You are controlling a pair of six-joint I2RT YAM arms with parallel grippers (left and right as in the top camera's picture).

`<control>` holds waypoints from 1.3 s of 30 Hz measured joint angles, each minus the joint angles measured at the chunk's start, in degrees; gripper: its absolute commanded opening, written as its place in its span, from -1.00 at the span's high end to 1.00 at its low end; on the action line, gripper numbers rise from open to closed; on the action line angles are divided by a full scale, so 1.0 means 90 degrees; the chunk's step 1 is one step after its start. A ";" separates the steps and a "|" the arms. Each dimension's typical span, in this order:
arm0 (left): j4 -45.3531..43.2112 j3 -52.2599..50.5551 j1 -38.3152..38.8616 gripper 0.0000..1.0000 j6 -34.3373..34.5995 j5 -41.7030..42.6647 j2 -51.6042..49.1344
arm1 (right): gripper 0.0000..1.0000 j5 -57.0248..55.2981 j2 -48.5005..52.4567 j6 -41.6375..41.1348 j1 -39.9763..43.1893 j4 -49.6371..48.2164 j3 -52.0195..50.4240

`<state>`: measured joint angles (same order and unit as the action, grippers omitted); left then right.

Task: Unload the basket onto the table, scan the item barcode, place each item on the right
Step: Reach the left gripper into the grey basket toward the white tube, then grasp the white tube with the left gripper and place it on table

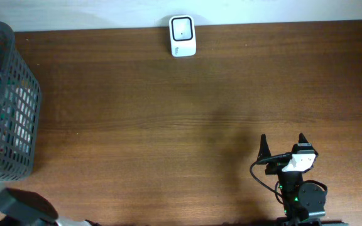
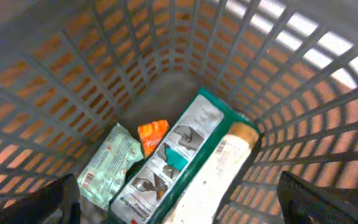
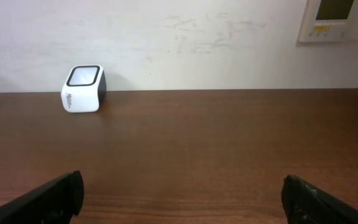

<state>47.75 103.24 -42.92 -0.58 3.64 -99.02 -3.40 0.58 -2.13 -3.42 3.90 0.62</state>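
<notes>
**1. Left arm.** The left tool (image 2: pixel 179 202) points down into the grey basket (image 2: pixel 55 81), above the contents. Its 2 fingers (image 2: pixel 42 202) show at the lower corners of the left wrist view. They are spread fully apart, with nothing gripped between them. In the overhead view only a dark and white section of the left arm (image 1: pixel 17 206) shows, at the lower left corner near the basket.

**2. Right arm.** The right tool (image 1: pixel 283 142) sits low over the tabletop (image 1: pixel 168 125) near its front right edge. It is aimed level toward the far wall (image 3: pixel 166 37). Its 2 fingers (image 1: pixel 263 143) are spread wide and hold nothing.

**3. Items.** 4 items lie on the basket floor.
- A green-edged packet (image 2: pixel 179 149) with silver print lies diagonally.
- A white tube (image 2: pixel 222 168) with a tan cap lies along the packet, touching it.
- A pale green pouch (image 2: pixel 107 165) lies on the packet's other side.
- An orange packet (image 2: pixel 153 134) sits between the pouch and the green-edged packet, partly covered.

The basket stands at the left edge of the tabletop.

**4. Scanner.** The white scanner (image 1: pixel 182 36) has a pale window with a dark frame. It stands at the far edge of the tabletop, close to the wall and well apart from the basket and the right tool.
</notes>
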 measured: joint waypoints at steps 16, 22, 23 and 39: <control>0.0498 0.0032 -0.0520 -0.76 -0.2028 0.2844 -0.2397 | -0.97 0.0000 0.0000 -0.0002 0.0000 0.0000 0.0000; 0.0493 0.0032 -0.0520 -0.67 -0.2212 0.3011 -0.3019 | -0.97 0.0000 0.0000 -0.0002 0.0000 0.0000 0.0000; 0.0476 0.0032 -0.0520 -0.59 -0.2254 0.3014 -0.3026 | -0.97 0.0000 0.0000 0.0000 0.0000 0.0000 0.0000; -0.0058 -0.0202 0.0233 0.37 -0.2370 0.1617 -0.3026 | -0.97 0.0000 0.0000 -0.0002 0.0000 0.0000 0.0000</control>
<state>47.22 101.43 -40.82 -21.91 18.20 -126.26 -3.40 0.58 -2.15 -3.42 3.90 0.62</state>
